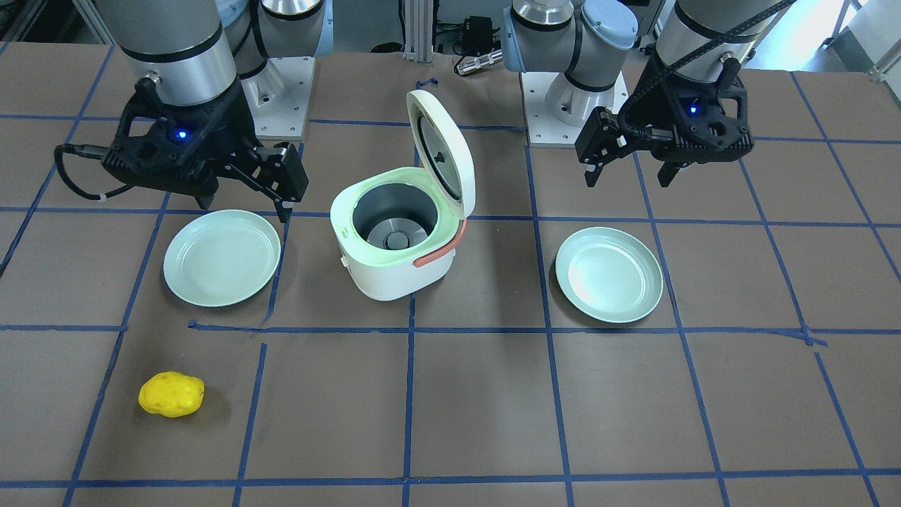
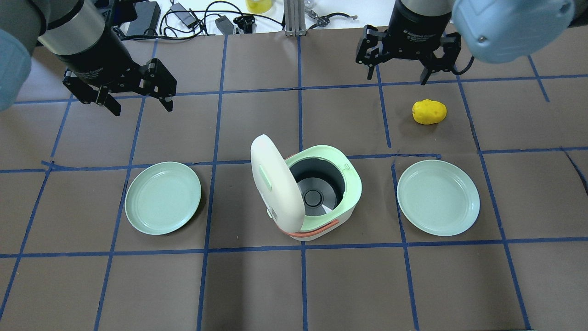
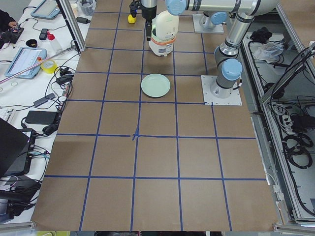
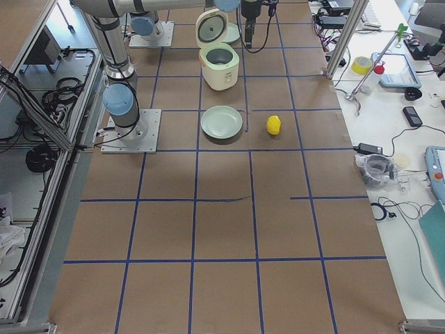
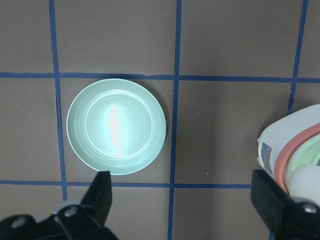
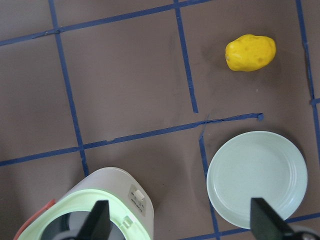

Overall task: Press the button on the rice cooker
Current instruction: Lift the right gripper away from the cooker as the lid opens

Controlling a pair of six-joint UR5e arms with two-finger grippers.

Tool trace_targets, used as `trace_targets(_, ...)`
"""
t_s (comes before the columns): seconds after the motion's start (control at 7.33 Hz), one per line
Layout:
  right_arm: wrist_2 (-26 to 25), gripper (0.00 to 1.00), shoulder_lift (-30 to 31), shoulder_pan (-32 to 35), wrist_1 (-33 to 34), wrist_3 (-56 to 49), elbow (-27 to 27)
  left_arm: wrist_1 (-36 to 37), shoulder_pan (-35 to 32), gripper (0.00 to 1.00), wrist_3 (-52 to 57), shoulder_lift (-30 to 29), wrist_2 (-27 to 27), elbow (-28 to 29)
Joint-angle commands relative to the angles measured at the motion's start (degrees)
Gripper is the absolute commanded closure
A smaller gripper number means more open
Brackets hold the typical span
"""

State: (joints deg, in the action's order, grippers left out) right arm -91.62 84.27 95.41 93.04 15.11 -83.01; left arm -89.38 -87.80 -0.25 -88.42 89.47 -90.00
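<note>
Shows rice cooker (image 2: 353, 186) at the middle of the bench (image 2: 294, 285), with lid (image 2: 281, 184) swung up and standing near upright along the pot's left side, so that the inner chamber is exposed. Places the button (image 2: 265, 177), a pale mint pad, on the lid's outer face, turned toward the left and well apart from both pincers. Sets left pincer (image 2: 141, 108) released, fingers spread, above the bench to the far left of the cooker, beyond left plate (image 2: 163, 197). Sets right pincer (image 2: 397, 77) likewise released, fingers apart, to the far right of the cooker. Puts right plate (image 2: 438, 197) near the cooker's right side, and a yellow lumpy object (image 2: 429, 111) on the bench between that plate and the right pincer. Marks the bench in squares of blue tape (image 2: 298, 115).
</note>
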Motion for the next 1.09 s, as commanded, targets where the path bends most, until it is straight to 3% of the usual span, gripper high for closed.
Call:
trace_targets(0.0,-0.92,0.00,1.42,-3.90,-2.94,-4.81,0.05,0.00,0.00,0.00,-0.01,0.00,0.00,0.00)
trace_targets(0.95,-0.05,0.00,2.83,-4.53,-5.68,-5.27,-0.13,0.00,0.00,0.00,0.08,0.00,0.00,0.00)
